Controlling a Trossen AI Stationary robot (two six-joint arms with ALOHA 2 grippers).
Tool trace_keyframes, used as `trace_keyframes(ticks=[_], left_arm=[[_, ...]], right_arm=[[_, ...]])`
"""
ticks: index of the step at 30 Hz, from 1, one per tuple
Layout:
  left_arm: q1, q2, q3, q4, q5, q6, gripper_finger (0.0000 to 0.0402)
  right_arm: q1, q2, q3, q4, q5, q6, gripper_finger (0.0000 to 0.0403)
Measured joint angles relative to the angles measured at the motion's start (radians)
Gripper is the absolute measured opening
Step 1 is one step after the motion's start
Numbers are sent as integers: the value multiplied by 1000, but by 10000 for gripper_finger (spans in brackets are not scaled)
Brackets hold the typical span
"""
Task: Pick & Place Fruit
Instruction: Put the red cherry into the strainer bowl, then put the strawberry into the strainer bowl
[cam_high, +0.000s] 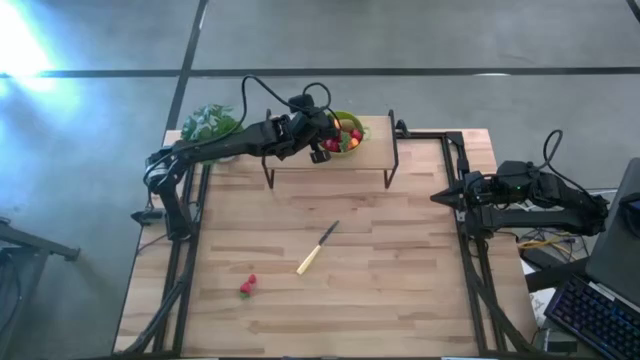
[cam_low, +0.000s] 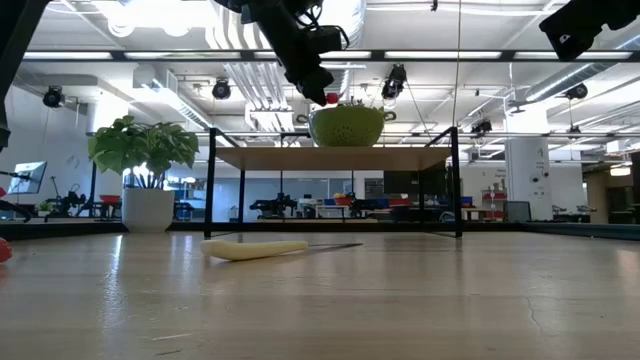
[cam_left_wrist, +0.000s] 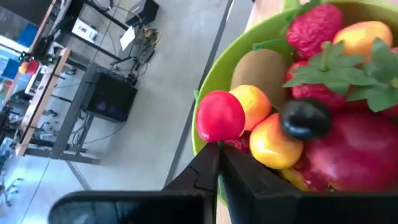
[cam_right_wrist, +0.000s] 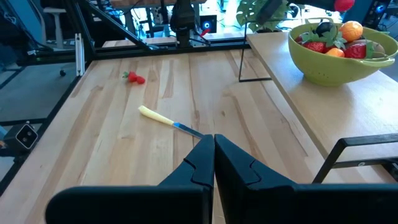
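A green bowl (cam_high: 347, 133) stands on a raised wooden shelf (cam_high: 375, 155) at the table's far side. It holds fruit: a brown kiwi-like ball (cam_left_wrist: 261, 68), strawberries (cam_left_wrist: 314, 28), a dark berry (cam_left_wrist: 305, 118) and orange-yellow pieces (cam_left_wrist: 252, 102). My left gripper (cam_left_wrist: 219, 149) hovers over the bowl's left rim, shut on a small round red fruit (cam_left_wrist: 221, 117). Another red strawberry piece (cam_high: 248, 286) lies on the table near its near-left part. My right gripper (cam_right_wrist: 213, 146) is shut on nothing and waits at the table's right edge (cam_high: 445, 197). My left gripper pinches the round red fruit's near side (cam_left_wrist: 217, 138) between its two fingertips (cam_low: 322, 88). The fingers slant down from the table's left. The fruit (cam_low: 331, 98) is lifted clear, just above the bowl's rim (cam_low: 325, 112).
A pale-handled knife (cam_high: 318, 248) lies flat in the middle of the table. A leafy potted plant (cam_high: 210, 122) stands at the far-left corner beside the shelf. The shelf rests on thin black legs (cam_high: 392, 170). Bare wood stretches around the knife.
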Motion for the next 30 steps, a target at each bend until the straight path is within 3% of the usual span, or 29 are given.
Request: trace_keyframes(ticks=[11,24,30], left_arm=[[0,3,-3,-1,-15,27,45],[-19,3,-3,-30,-197,90,153],[-76,3,30,-177,-335,158,172]], right_arm=[[0,0,0,0,0,0,8],[0,0,0,0,0,0,8],[0,0,0,0,0,0,8]])
